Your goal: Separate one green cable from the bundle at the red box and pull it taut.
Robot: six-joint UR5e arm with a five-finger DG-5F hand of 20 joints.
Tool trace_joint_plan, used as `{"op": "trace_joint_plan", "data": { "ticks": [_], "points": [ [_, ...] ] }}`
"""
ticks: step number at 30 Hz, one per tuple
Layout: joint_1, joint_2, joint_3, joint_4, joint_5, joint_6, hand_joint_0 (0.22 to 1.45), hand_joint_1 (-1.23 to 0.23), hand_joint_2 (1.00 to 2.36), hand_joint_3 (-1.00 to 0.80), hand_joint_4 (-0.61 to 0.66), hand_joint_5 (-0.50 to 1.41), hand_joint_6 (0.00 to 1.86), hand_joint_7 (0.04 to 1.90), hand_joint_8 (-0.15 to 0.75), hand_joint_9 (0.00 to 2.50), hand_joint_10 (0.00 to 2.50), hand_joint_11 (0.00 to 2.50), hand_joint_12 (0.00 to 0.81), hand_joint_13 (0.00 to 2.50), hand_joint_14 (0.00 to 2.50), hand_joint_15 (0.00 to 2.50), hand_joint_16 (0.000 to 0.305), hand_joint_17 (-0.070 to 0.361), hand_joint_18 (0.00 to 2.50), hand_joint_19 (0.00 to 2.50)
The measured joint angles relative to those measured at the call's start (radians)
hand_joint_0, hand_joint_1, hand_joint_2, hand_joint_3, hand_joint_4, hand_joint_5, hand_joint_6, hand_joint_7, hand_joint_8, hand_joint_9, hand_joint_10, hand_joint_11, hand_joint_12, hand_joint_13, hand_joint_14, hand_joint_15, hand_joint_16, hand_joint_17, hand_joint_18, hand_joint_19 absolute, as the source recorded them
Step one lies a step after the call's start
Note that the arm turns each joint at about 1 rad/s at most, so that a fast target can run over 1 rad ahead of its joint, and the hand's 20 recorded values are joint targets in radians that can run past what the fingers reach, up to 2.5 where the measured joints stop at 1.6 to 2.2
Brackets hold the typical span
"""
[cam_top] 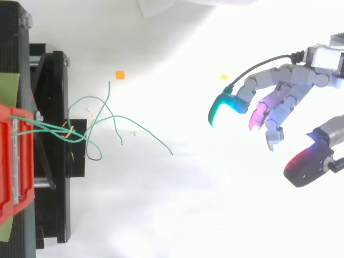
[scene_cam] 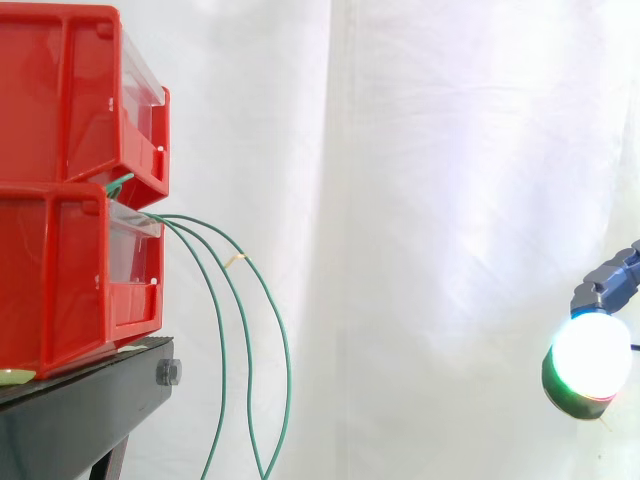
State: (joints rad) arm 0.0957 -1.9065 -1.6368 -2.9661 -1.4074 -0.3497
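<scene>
Black stand (scene_cam: pixel 80 410), red bins (scene_cam: pixel 60 290), white curtain (scene_cam: pixel 430 200)

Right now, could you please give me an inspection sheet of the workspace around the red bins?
Surface: black stand with the bins stacked on it.
Job's things: upper red bin on lower red bin.
Clutter: orange scrap and yellow scrap on the white floor.
Hand: the hand is open, holds nothing and is well apart from the cables.
Cables: green cables come out at the bins' front and hang in loose arcs, none taut, tangled near the bins.
Surroundings: white curtain behind.
</scene>
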Motion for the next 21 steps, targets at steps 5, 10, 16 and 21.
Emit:
{"op": "trace_joint_plan", "data": {
  "ticks": [5, 10, 16, 21],
  "points": [
    [0.000, 0.000, 0.000, 0.000, 0.000, 0.000, 0.41, -0.32, 1.00, -0.50, 0.17, -0.21, 0.50, 0.71, 0.317, 0.83, 0.02, 0.64, 0.387, 0.81, 0.02, 0.56, 0.071, 0.159, 0.89, 0.62],
    [0.000, 0.000, 0.000, 0.000, 0.001, 0.000, 0.42, -0.34, 1.00, -0.50, 0.12, -0.26, 0.50, 0.66, 0.306, 0.46, 0.01, 0.35, 0.357, 0.46, 0.01, 0.40, 0.060, 0.136, 0.61, 0.62],
    [0.000, 0.000, 0.000, 0.000, 0.001, 0.000, 0.47, -0.52, 1.00, -0.50, 0.11, -0.24, 0.50, 0.61, 0.262, 0.48, 0.01, 0.30, 0.305, 0.45, 0.01, 0.37, 0.048, 0.107, 0.52, 0.63],
    [0.000, 0.000, 0.000, 0.000, 0.000, 0.000, 0.46, -0.56, 1.00, -0.50, 0.02, -0.30, 0.50, 0.50, 0.247, 0.27, 0.01, 0.24, 0.299, 0.32, 0.01, 0.35, 0.049, 0.109, 0.37, 0.59]
  ]
}}
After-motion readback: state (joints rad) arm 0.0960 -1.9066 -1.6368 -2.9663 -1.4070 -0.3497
